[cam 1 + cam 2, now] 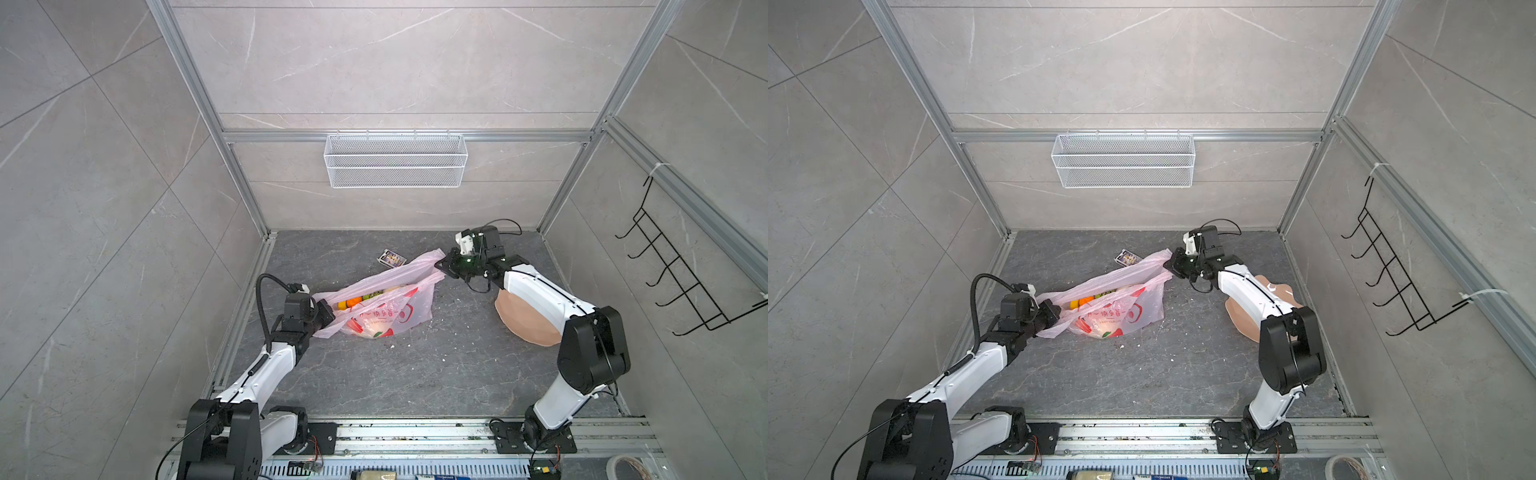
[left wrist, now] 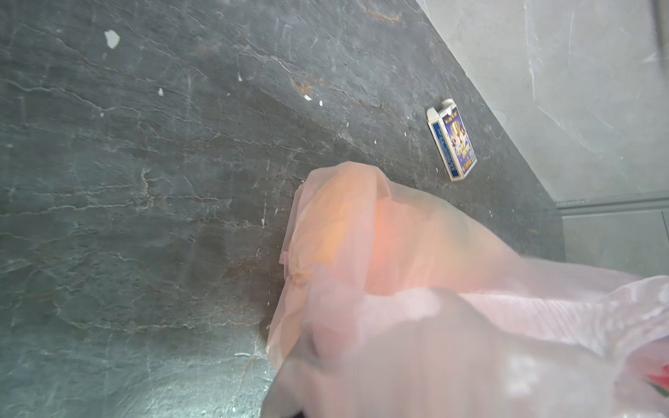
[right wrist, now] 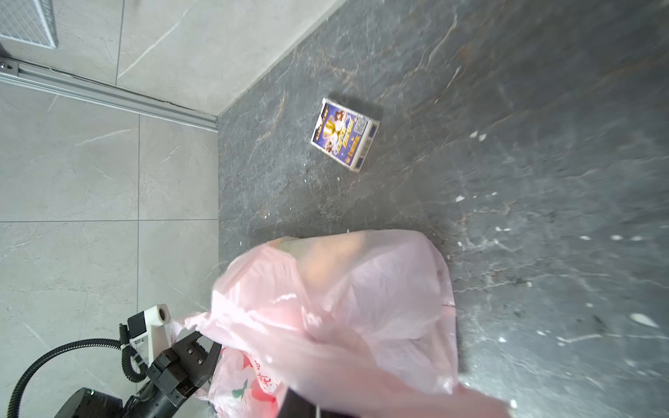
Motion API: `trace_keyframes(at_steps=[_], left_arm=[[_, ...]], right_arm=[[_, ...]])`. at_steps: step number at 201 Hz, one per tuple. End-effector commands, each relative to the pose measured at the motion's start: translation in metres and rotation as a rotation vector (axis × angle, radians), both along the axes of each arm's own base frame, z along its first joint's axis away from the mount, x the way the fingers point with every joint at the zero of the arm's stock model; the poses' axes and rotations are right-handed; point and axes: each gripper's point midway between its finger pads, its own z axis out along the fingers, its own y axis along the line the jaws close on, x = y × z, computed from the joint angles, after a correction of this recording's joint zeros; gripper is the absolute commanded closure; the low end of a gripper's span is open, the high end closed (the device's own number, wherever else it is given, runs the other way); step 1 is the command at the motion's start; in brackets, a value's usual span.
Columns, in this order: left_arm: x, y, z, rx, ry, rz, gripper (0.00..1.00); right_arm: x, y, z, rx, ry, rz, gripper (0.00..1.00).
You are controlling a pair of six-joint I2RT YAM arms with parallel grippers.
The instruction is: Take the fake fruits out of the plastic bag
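Left gripper (image 1: 328, 312) is pressed together on one loop handle of the thin translucent pink plastic bag (image 1: 388, 318) with red-and-white fruit print. The right gripper (image 1: 441, 266) is pinched on the other handle, so the mouth is drawn into a long slit between them.

The bag lies just left of centre in both top views, on the dark grey stone-look tabletop (image 1: 415, 365). The fake fruits (image 1: 353, 304) are all inside it. Orange, yellow and green ones show at the opening near the left gripper, and the rest are only blurs behind the film.

The film looks light, limp and slippery, and likely to tear if stretched hard, so the handles are the sound place to grip. The fruits are probably light and rigid. Round ones may roll, so each is best taken across its narrow width.

A small blue-and-purple printed card box (image 1: 391, 258) lies just above the bag. A peach-coloured scalloped plate (image 1: 523, 324) sits at right, partly under the right arm. A white wire-mesh basket (image 1: 395, 160) hangs at upper centre and a black wire hook rack (image 1: 681, 266) at the right edge.
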Motion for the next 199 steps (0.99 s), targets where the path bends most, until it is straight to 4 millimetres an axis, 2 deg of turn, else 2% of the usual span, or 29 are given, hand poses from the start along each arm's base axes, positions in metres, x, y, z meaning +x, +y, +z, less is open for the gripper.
trace_keyframes(at_steps=[1, 5, 14, 35, 61, 88, 125, 144, 171, 183, 199], left_arm=[[0.011, -0.018, 0.027, 0.058, -0.061, -0.083, 1.00], [0.010, -0.021, 0.028, 0.067, -0.060, -0.092, 1.00], [0.009, -0.025, 0.030, 0.082, -0.057, -0.106, 0.92], [0.007, -0.024, 0.034, 0.128, -0.030, -0.106, 0.74], [0.000, -0.018, 0.043, 0.216, 0.006, -0.074, 0.41], [-0.012, -0.015, 0.054, 0.335, 0.042, -0.043, 0.24], [-0.025, -0.021, 0.045, 0.363, 0.162, -0.050, 0.16], [-0.028, -0.031, 0.030, 0.318, 0.224, -0.070, 0.13], [-0.021, -0.050, 0.009, 0.234, 0.254, -0.094, 0.12], [-0.018, -0.054, 0.002, 0.217, 0.274, -0.095, 0.16], [-0.016, -0.057, -0.005, 0.204, 0.272, -0.101, 0.31]], right_arm=[[0.000, 0.026, 0.014, 0.055, -0.070, 0.053, 1.00], [-0.001, 0.029, 0.013, 0.055, -0.072, 0.062, 1.00], [-0.006, 0.033, 0.009, 0.048, -0.068, 0.072, 1.00], [-0.014, 0.027, 0.001, 0.008, -0.066, 0.070, 1.00], [-0.026, 0.014, -0.014, -0.064, -0.047, 0.053, 1.00], [-0.034, 0.000, -0.023, -0.113, -0.038, 0.016, 1.00], [-0.039, 0.000, -0.018, -0.070, -0.057, -0.004, 1.00], [-0.042, 0.002, -0.013, -0.061, -0.078, 0.004, 1.00], [-0.048, 0.004, -0.009, -0.077, -0.101, 0.024, 1.00], [-0.049, 0.002, -0.010, -0.086, -0.096, 0.022, 1.00], [-0.049, -0.002, -0.010, -0.085, -0.083, 0.007, 1.00]])
